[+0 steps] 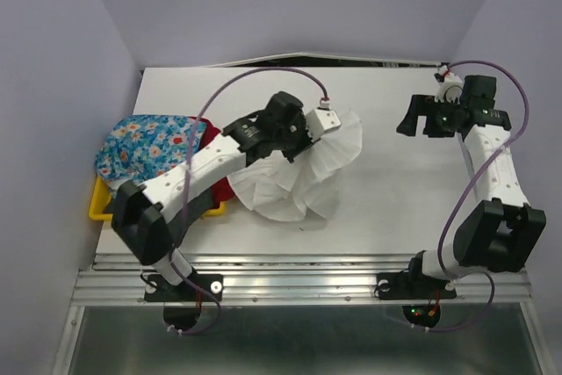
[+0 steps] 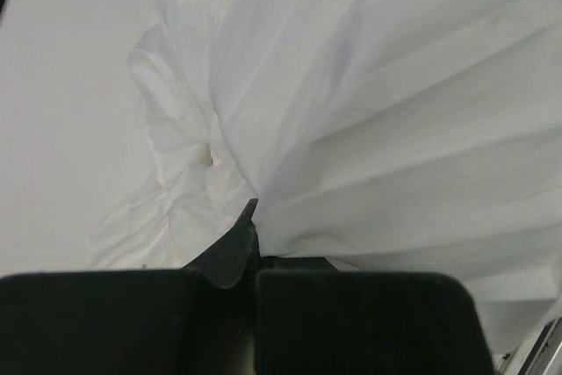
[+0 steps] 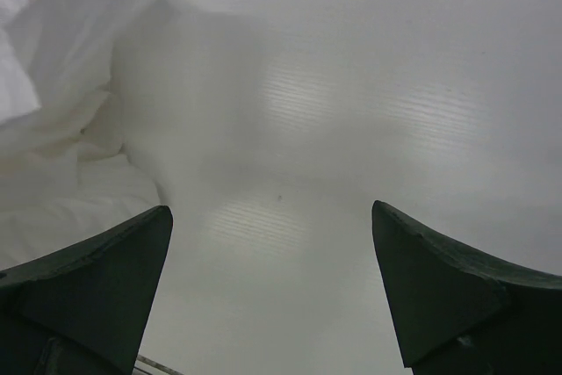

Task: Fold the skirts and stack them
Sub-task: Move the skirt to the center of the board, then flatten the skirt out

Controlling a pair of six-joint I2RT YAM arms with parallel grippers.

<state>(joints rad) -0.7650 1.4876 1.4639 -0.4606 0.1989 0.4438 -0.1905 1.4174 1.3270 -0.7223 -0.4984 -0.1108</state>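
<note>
The white skirt [image 1: 303,173] is seen near the middle of the table [image 1: 395,191], spread out like a fan with many small folds. One part of it is pinched by the left gripper [image 2: 235,250], and the two jaws are squeezed tight together on the thin cloth. In the left wrist view, the folds are seen running out from that pinched spot, and a crumpled bit of the same cloth is bunched up just to the left of it. The pinched part is lifted off the table. The blue flowered skirt [image 1: 145,142] is heaped at the left side of the table, on top of the yellow tray [image 1: 99,205]. The red skirt [image 1: 211,135] is tucked just beside the blue one and is partly hidden under the left arm; a bit of red is also seen right next to the left edge of the white skirt. The right gripper [image 3: 270,212] is held over a bare part of the table on the right side, and its jaws are spread wide with nothing between them. It is kept apart from the white skirt, which is seen off to the left in the right wrist view
</note>
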